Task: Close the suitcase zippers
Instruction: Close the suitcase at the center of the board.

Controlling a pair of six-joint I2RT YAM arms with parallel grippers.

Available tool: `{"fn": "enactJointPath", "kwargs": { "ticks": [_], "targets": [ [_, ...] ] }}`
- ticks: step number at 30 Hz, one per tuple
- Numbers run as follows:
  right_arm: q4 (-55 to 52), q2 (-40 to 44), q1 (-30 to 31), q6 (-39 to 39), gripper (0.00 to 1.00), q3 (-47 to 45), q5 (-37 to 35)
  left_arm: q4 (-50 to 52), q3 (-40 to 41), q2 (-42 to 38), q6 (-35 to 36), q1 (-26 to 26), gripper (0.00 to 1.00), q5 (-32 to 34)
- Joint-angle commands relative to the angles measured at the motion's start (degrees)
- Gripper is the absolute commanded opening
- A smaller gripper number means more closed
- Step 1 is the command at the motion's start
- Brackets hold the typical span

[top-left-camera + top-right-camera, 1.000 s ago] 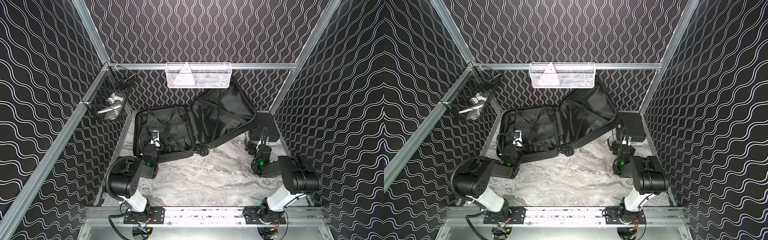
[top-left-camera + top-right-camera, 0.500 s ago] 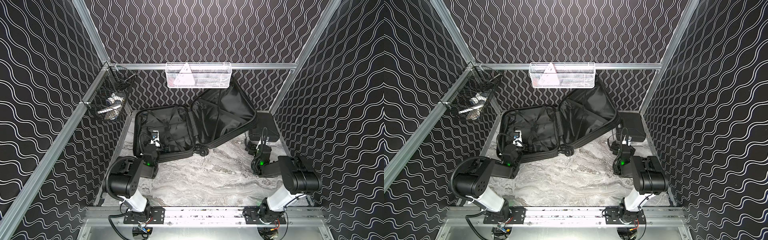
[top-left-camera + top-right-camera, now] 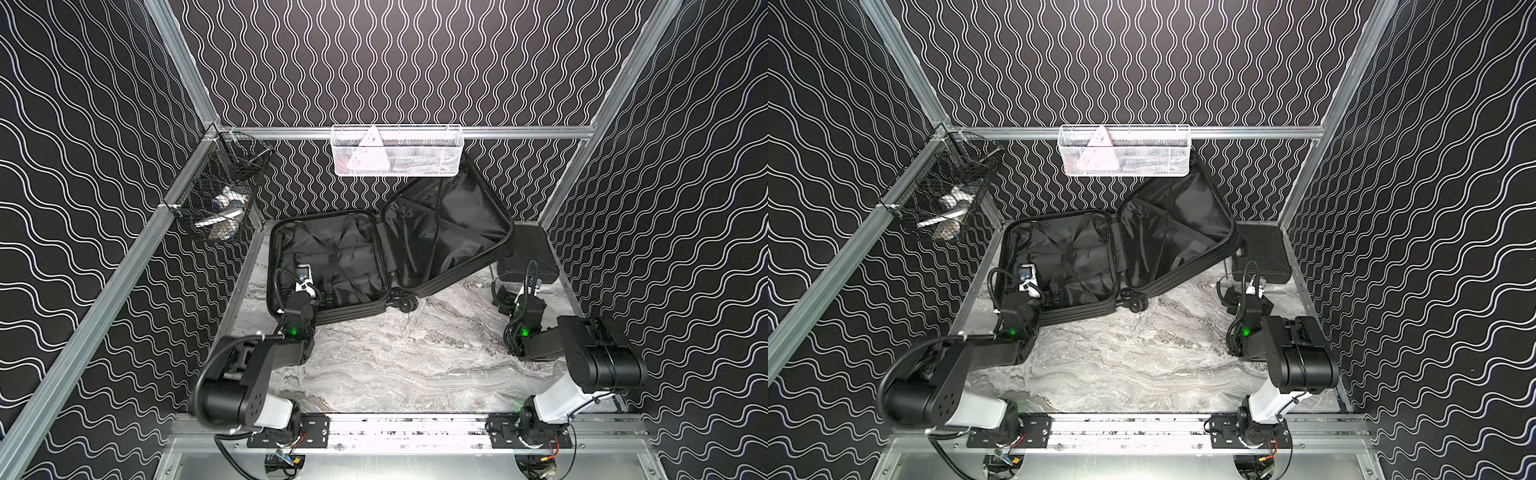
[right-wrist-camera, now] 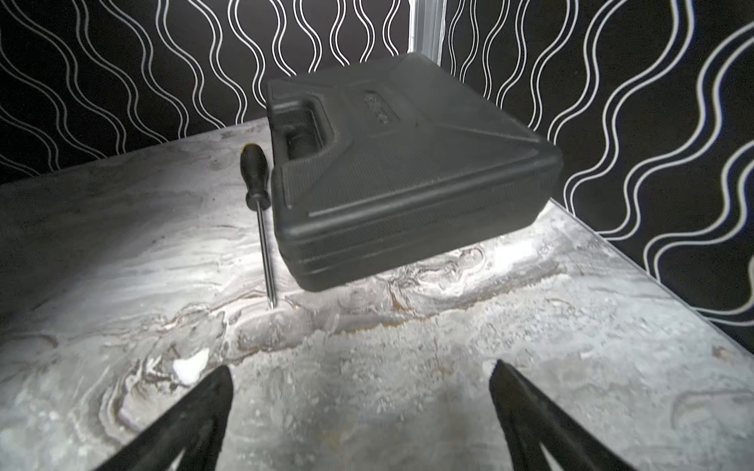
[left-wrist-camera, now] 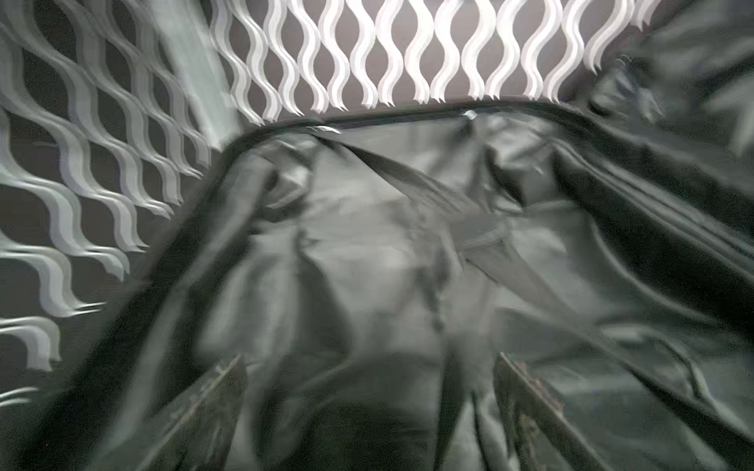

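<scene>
1. Suitcase [image 3: 345,245] lies splayed open at the table's back-left, so the zippers [image 5: 408,109] can't run yet.
2. Left gripper [image 5: 367,365], jaws spread and empty, hovers over the flat shell's lining, likely heading for the rim.
3. Lid half [image 3: 449,232] stands tilted, apparently clear of the tool case [image 4: 408,163].
4. Right gripper [image 4: 361,369], spread and empty, waits over bare table [image 4: 408,346], facing the screwdriver [image 4: 261,212].

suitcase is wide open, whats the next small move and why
Probably bring the right gripper to the free edge of the raised half of the suitcase, ready to tip it shut. The two halves gape apart, so no zipper can run yet, and that gripper is open, empty and faces the tool case. The open left gripper over the flat half must clear out too.
</scene>
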State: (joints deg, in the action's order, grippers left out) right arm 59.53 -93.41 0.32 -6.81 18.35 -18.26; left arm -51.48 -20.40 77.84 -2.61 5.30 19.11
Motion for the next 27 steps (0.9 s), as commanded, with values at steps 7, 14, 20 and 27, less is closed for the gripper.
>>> {"fn": "enactJointPath", "kwargs": {
  "ticks": [7,14,20,27],
  "targets": [
    [-23.7,16.9,0.1,-4.1,1.00,8.0,-8.6,47.1,-19.3,-12.5,-17.2,0.3,0.99,9.6],
    [-49.7,26.4,-0.2,-7.1,1.00,19.3,-10.1,61.1,-24.7,-14.7,-21.6,-10.6,0.98,3.1],
    [-67.7,29.6,-0.3,-7.3,1.00,31.0,-7.1,63.5,-27.6,-6.8,-22.1,-21.5,0.86,-12.6],
    [-79.1,29.3,-0.3,-5.4,1.00,41.4,-1.3,63.7,-30.1,1.3,-21.2,-22.5,0.61,-12.9]
  ]
}}
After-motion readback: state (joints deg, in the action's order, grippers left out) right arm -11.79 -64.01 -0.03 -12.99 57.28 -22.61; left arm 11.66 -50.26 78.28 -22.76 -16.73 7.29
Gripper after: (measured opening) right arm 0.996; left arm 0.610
